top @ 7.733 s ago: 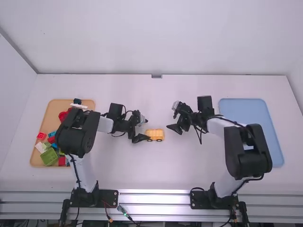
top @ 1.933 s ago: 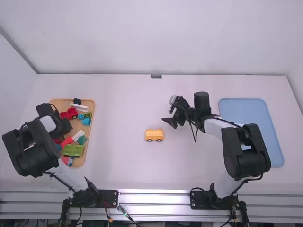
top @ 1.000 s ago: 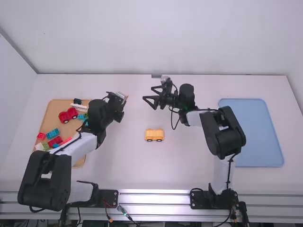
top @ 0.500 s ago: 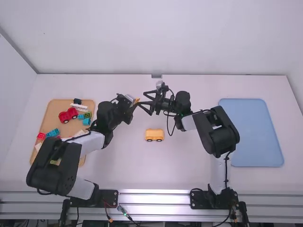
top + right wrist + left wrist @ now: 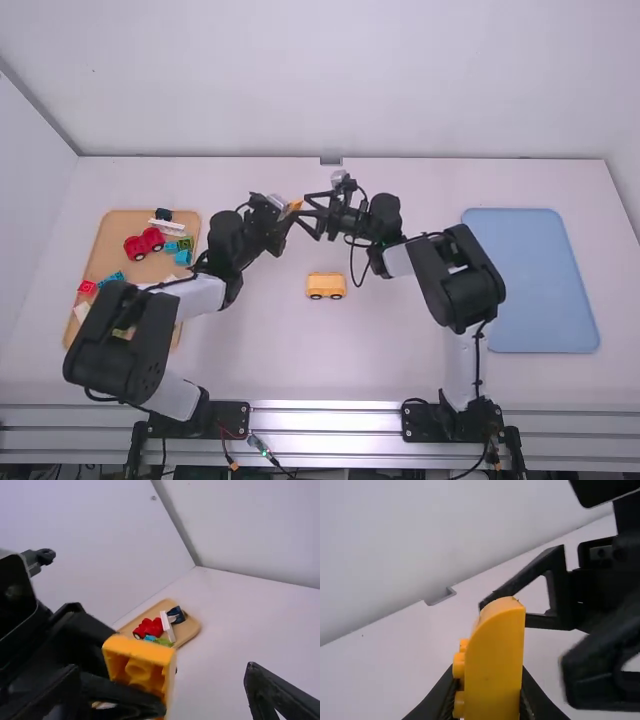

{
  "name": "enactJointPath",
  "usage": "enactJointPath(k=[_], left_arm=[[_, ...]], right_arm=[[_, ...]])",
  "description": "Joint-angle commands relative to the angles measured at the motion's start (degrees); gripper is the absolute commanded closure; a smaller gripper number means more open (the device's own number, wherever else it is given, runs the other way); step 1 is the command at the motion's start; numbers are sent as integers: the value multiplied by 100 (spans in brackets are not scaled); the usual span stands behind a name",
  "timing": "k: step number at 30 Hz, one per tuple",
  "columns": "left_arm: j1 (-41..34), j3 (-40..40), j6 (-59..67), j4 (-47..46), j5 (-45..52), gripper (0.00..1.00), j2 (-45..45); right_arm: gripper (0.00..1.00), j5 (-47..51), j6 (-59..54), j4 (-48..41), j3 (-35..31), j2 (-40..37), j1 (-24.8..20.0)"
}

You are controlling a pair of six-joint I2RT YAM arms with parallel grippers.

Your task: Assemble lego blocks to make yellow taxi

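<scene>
High view: beyond the wheeled base (image 5: 326, 286), the left gripper (image 5: 487, 675), clamping a yellow block (image 5: 495, 650), had neared the wide-open right gripper (image 5: 303, 209), suggesting handover.

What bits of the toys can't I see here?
- Some blocks in the tan tray: high view, hidden under the left arm.
- The yellow block's end: left wrist view, cut off by the bottom edge.
- The yellow car's far side: high view, hidden by its own body.
</scene>
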Motion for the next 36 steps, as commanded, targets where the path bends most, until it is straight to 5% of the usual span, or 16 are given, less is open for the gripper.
enactJointPath(k=[1,11,18,22,23,24,31,36], left_arm=[[-157,31,-9,-2,59,98,2],[-299,31,48,-24,-243,98,2],[-299,31,31,-31,-374,89,2],[-299,33,33,-22,-374,55,2],[-299,31,26,-20,-369,38,2],[-299,33,-48,-24,-374,2,2],[-31,177,-505,-442,719,1,-48],[986,1080,129,-2022,3783,1,-79]], right_arm=[[16,157,57,22,-26,28,101],[40,195,243,17,-33,28,92],[72,199,243,-17,-31,28,179],[75,199,243,-15,-31,28,177],[75,195,240,-11,-31,28,160],[75,164,149,-13,-31,28,118],[79,-662,-273,17,81,28,-146],[79,-2288,-319,20,579,28,-557]])
